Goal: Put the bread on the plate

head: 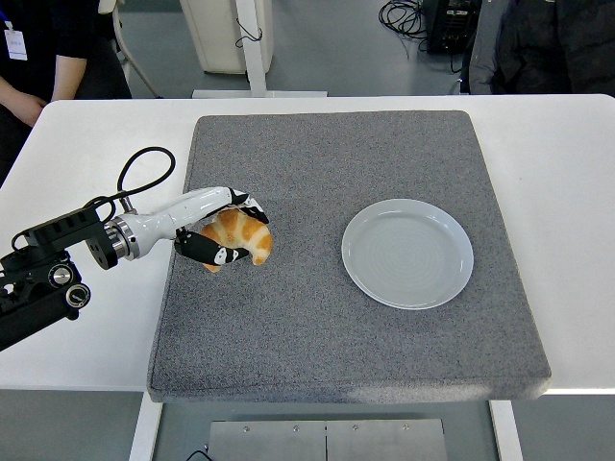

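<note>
The bread [244, 236] is a golden croissant on the left part of the grey mat [327, 317]. My left hand [225, 229], white with black fingertips, comes in from the left and its fingers are curled around the croissant from above and below. The white plate [407, 253] lies on the mat to the right of the croissant, about a hand's length away, with nothing on it. My right arm is out of view.
The mat lies on a white table [77, 144]. A black cable [144, 168] loops above my left wrist. Two people stand behind the table's far edge, one at the top left [48, 48], one at the top right [548, 43].
</note>
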`<action>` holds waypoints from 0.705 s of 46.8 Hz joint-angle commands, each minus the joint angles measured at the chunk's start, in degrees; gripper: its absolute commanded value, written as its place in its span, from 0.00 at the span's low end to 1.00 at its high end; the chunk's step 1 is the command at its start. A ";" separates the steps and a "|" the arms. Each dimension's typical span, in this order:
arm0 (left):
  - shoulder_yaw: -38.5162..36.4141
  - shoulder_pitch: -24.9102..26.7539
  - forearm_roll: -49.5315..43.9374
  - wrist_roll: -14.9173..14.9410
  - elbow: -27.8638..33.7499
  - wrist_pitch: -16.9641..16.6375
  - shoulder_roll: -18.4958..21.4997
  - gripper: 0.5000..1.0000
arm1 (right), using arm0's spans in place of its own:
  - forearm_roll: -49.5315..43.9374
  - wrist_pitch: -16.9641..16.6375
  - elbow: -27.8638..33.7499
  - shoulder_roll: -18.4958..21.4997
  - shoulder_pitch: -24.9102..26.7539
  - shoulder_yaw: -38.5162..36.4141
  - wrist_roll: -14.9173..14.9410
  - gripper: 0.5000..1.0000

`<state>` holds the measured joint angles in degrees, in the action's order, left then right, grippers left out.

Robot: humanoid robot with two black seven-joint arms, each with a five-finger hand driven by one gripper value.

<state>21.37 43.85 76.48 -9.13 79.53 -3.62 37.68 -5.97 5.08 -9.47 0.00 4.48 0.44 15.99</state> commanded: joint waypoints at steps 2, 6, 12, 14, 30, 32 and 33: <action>-0.02 0.97 -0.10 -0.01 0.01 0.01 0.38 0.00 | 0.00 0.02 0.07 0.00 0.00 0.00 0.00 1.00; -0.02 2.73 -0.54 -0.63 0.01 0.19 0.91 0.00 | 0.00 0.02 0.07 0.00 0.00 0.00 0.00 1.00; -0.02 5.89 -0.98 -0.80 0.01 0.63 2.75 0.00 | 0.00 0.02 0.07 0.00 0.00 0.09 0.00 1.00; -0.02 7.12 -0.98 -0.80 -0.08 0.72 3.19 0.00 | 0.00 0.02 0.07 0.00 0.00 0.00 0.00 1.00; -0.11 18.37 -2.74 -0.72 -1.57 6.69 6.80 0.00 | 0.00 0.02 0.07 0.00 0.00 0.00 0.00 1.00; -0.02 19.78 -2.82 -0.72 -2.10 7.74 6.88 0.00 | 0.00 0.02 -0.02 0.00 0.00 0.00 0.00 1.00; 0.07 20.39 -2.83 -0.72 -2.36 8.18 6.88 0.00 | 0.00 0.02 0.07 0.00 0.00 0.00 0.00 1.00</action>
<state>21.27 62.21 73.73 -9.85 77.91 3.14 44.49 -5.97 5.11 -9.46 0.00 4.48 0.44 16.00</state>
